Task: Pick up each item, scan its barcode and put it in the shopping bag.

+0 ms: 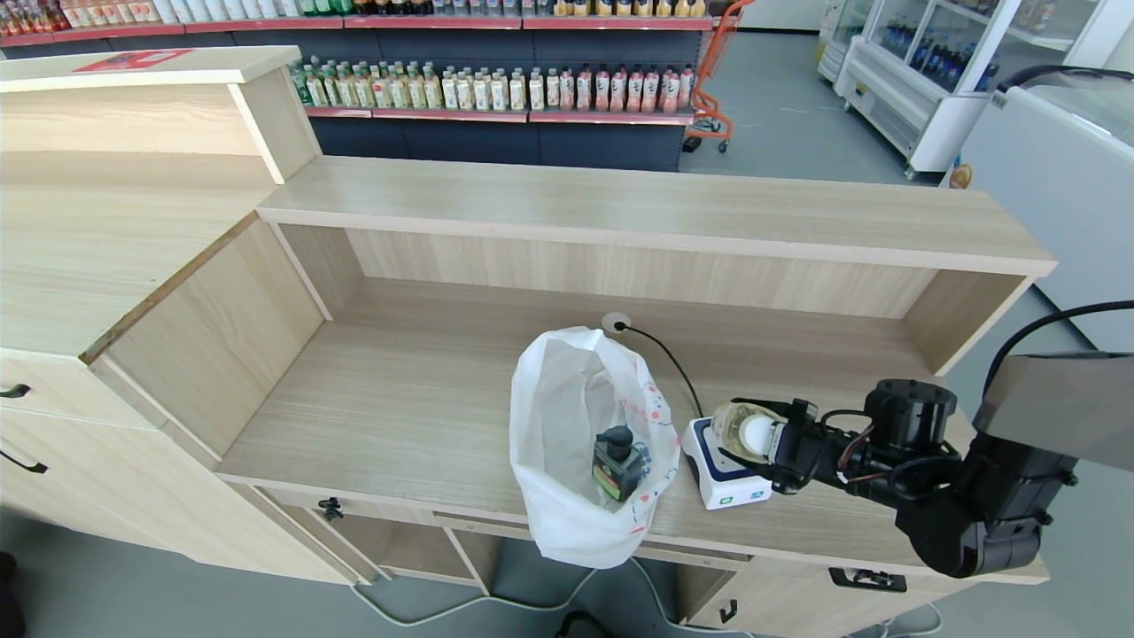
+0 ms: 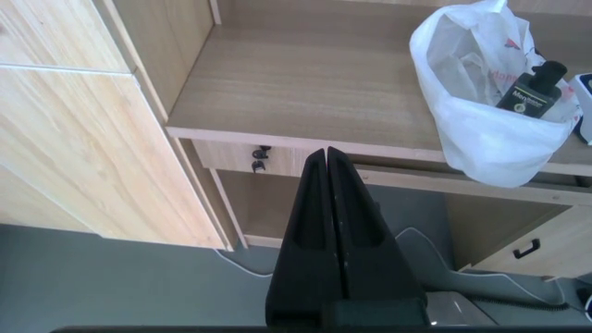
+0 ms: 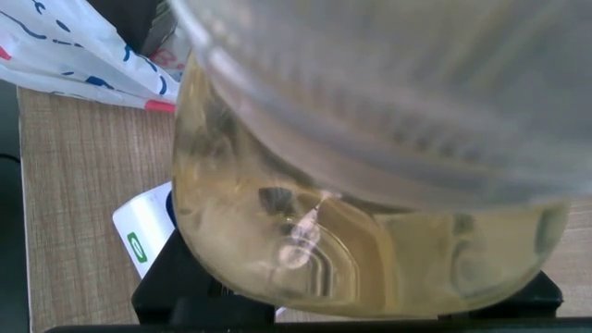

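1. Over the barcode scanner [image 1: 722, 478], at the near edge of the table [image 1: 399, 399], the right pincer [image 1: 733, 430] pinches a clear plastic bottle [image 1: 746, 424] of pale yellow liquid. The bottle lies on its side, with its white cap toward the wrist.
2. Judging from the right wrist view, the bottle [image 3: 370, 185] is nearly full, so it is probably rather heavy for its size, and the liquid can slosh when the arm turns.
3. Its wall looks thin and smooth. I think it gives a little under pressure and may slip, so a firm hold across the middle of the body seems best, not at the cap.
4. Just beside the scanner stands the white plastic shopping bag [image 1: 567, 416], its mouth open, with a dark bottle [image 1: 617, 461] already inside. The bag is soft and will not hold its shape if the bottle pushes on its rim.
5. Below the table edge, the left pincer [image 2: 326, 162] has its fingers pressed together and holds nothing.
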Robot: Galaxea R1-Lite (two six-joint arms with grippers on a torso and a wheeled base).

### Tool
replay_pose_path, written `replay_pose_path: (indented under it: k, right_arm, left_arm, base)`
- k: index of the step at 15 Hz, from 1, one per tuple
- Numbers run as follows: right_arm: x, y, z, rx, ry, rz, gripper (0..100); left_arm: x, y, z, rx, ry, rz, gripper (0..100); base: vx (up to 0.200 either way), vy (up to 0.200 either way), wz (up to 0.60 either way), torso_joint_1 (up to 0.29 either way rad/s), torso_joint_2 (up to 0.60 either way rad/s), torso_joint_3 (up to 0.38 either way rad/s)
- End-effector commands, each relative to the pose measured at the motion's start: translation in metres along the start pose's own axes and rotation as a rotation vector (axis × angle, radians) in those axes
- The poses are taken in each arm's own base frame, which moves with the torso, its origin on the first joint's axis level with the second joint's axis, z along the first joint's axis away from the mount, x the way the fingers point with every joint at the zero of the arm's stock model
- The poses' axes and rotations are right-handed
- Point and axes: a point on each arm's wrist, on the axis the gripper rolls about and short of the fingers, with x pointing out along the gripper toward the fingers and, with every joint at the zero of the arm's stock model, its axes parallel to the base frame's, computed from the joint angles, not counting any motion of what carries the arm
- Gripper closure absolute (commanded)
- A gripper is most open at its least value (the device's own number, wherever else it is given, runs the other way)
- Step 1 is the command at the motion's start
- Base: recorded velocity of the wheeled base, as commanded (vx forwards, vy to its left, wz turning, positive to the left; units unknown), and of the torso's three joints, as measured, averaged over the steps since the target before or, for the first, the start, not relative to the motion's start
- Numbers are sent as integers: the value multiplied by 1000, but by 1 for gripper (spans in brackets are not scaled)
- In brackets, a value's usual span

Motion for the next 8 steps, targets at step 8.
replay_pose_path:
  k: [8]
  right_arm:
    - [-5,-8,9,18,-35,-5,100]
  left_arm:
    - [0,0,0,0,1,0,100]
  base:
    - [0,0,0,0,0,0]
